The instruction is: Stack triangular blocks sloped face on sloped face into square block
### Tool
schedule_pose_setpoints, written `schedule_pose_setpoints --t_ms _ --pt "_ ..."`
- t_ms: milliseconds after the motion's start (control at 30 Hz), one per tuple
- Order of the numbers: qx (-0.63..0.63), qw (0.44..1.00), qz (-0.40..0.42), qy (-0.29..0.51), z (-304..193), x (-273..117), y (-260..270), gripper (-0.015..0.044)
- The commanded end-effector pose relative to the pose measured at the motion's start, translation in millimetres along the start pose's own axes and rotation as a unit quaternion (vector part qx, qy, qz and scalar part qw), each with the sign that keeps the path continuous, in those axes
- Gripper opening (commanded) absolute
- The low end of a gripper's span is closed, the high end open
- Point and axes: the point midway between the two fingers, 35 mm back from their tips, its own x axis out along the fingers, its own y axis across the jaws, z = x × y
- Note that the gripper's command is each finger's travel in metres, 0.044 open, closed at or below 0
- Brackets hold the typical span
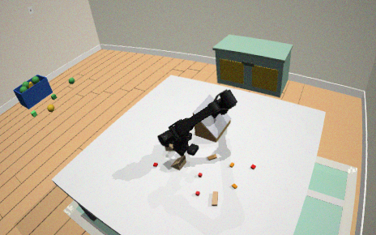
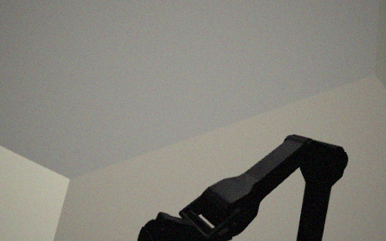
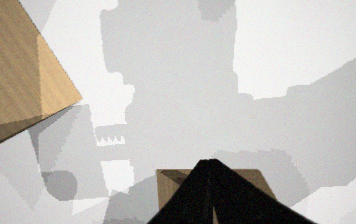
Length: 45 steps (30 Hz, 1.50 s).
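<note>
One wooden triangular block (image 1: 178,163) lies on the white table just in front of the hand in the top view. A second wooden block (image 1: 171,146) shows only in part there, behind the hand. In the wrist view one large wooden block (image 3: 14,65) fills the upper left, and another wooden block (image 3: 165,194) is partly hidden behind the fingers at the bottom. The two blocks are apart. My gripper (image 1: 182,154) (image 3: 208,167) is shut with nothing seen between its fingertips. It is over or close beside the front block; the height gap is not clear. The exterior view shows only upper arm parts.
A large wooden-sided, white-faced object (image 1: 207,131) stands under the arm. Small wooden pieces (image 1: 211,157) (image 1: 215,198), red cubes (image 1: 200,175) (image 1: 253,166) and orange pieces (image 1: 232,164) (image 1: 234,186) lie on the table (image 1: 271,134). A cabinet (image 1: 253,49) stands beyond it.
</note>
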Motion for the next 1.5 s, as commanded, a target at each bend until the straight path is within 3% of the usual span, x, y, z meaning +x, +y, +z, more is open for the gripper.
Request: schedule_pose_setpoints --t_ms 0,167,267,500,700,833,1033,1467 --pt "0.001 1.000 -0.001 -0.001 -7.6 -8.2 -0.6 0.0000" --pt "0.001 1.000 0.002 -0.001 1.1 -77.1 1.3 0.0000" --pt "0.001 1.000 0.002 -0.001 1.8 -80.1 1.2 0.0000" --pt "-0.003 1.000 0.003 0.009 -2.0 -71.1 3.7 0.0184" --pt "-0.263 0.965 0.004 0.007 -7.5 -72.9 2.8 0.0341" --pt "-0.448 0.894 0.005 0.006 -11.7 -74.3 2.1 0.0440" --pt "-0.690 0.724 0.006 0.003 -17.8 -76.3 1.0 0.0440" --pt "-0.885 0.466 0.005 0.001 -25.3 -78.7 -0.7 0.0440"
